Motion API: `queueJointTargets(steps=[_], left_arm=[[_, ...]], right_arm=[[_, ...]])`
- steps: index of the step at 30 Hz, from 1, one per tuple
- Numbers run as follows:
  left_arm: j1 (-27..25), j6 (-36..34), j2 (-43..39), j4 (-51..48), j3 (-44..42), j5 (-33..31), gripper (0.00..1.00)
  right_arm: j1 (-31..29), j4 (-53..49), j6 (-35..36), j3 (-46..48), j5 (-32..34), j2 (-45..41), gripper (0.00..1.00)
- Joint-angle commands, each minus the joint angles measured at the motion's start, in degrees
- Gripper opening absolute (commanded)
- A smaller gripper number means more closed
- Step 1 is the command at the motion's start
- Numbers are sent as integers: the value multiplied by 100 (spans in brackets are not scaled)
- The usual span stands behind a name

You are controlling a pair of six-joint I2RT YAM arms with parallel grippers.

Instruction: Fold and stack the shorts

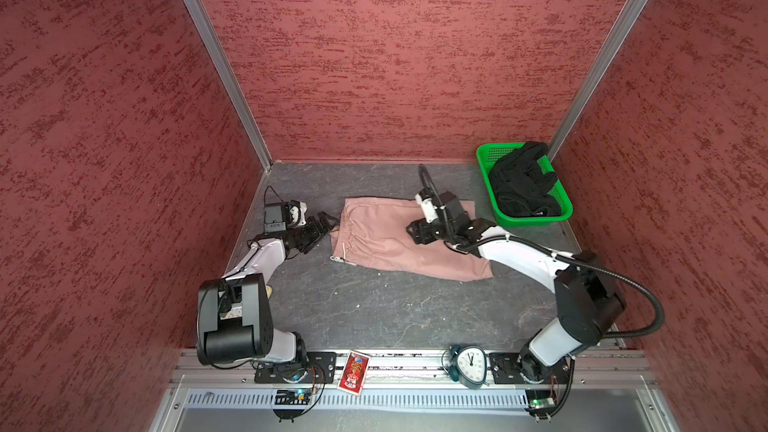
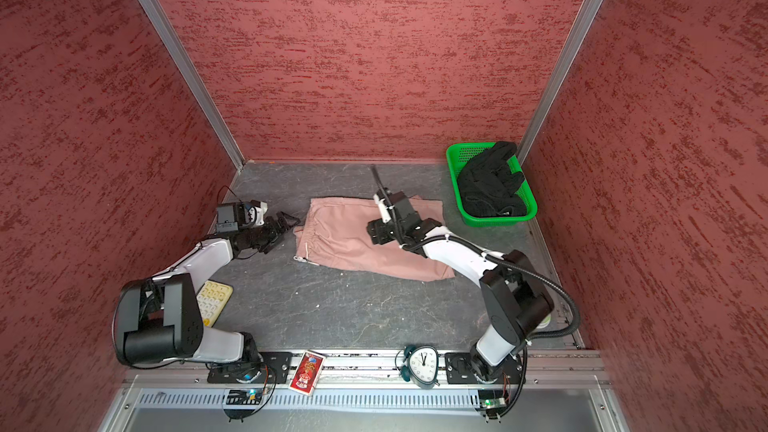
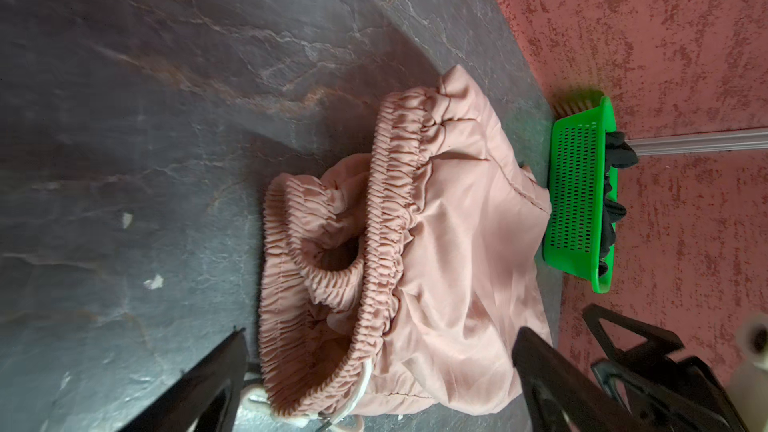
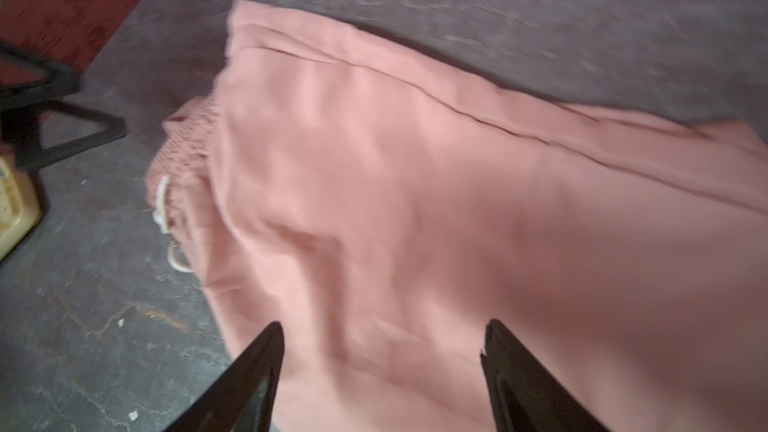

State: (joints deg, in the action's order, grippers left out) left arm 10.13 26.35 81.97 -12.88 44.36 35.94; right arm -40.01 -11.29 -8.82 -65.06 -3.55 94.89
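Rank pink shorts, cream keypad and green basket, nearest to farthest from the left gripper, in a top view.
1. Pink shorts, waistband right by the left gripper.
2. Cream keypad, front left, beside the arm.
3. Green basket, back right corner.

The dusty pink shorts (image 1: 376,243) lay spread nearly flat in the middle of the tabletop (image 1: 374,309). Their gathered elastic waistband (image 1: 345,224) faced left and gaped slightly open. A white drawstring (image 1: 344,249) trailed at its near corner. The black shorts (image 1: 519,189) sat crumpled in the green mesh basket (image 1: 536,220) at the far right corner, spilling over its rim.
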Motion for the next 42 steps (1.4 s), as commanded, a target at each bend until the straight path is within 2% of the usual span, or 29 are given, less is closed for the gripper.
queueJointTargets(steps=[1,5,7,9,13,16,21,28,33,36,38,39,42], left_arm=[[369,231,-277,30,-256,-44,99],[361,428,-320,164,-592,267,99],[490,558,-441,330,-877,362,99],[817,698,-647,419,-1057,598,99],[1381,690,-1567,-135,-960,658,99],[1508,679,-2356,-637,-786,478,99],[1729,541,-3203,-1309,-550,306,99],[1905,430,-3343,-1617,-473,584,99],[1997,263,-3327,-1867,-298,671,99],[2010,170,-3337,-2016,-227,626,99],[2016,137,-3337,-2058,-226,616,99],[2028,112,-3324,-2084,-226,616,99],[2036,59,-3257,-2130,-236,590,99]], right_arm=[[-683,140,1168,-229,849,477,78],[-1049,603,1372,-338,827,708,88],[-1513,826,1860,-484,1267,964,93],[-1932,1024,2270,-684,1748,1325,94],[-2310,1287,2741,-1105,2396,2077,98],[-2428,1435,3040,-1453,2788,2470,99],[-2497,1340,3272,-2031,2967,3001,99],[-2505,1410,3788,-2648,3456,3762,99],[-2433,1412,3756,-2873,3358,4081,98],[-2392,1384,3694,-3048,3331,4244,87],[-2326,1339,3550,-3151,3212,4274,72],[-2296,1327,3471,-3179,3112,4273,62],[-2169,1417,3055,-3103,2751,4080,17]])
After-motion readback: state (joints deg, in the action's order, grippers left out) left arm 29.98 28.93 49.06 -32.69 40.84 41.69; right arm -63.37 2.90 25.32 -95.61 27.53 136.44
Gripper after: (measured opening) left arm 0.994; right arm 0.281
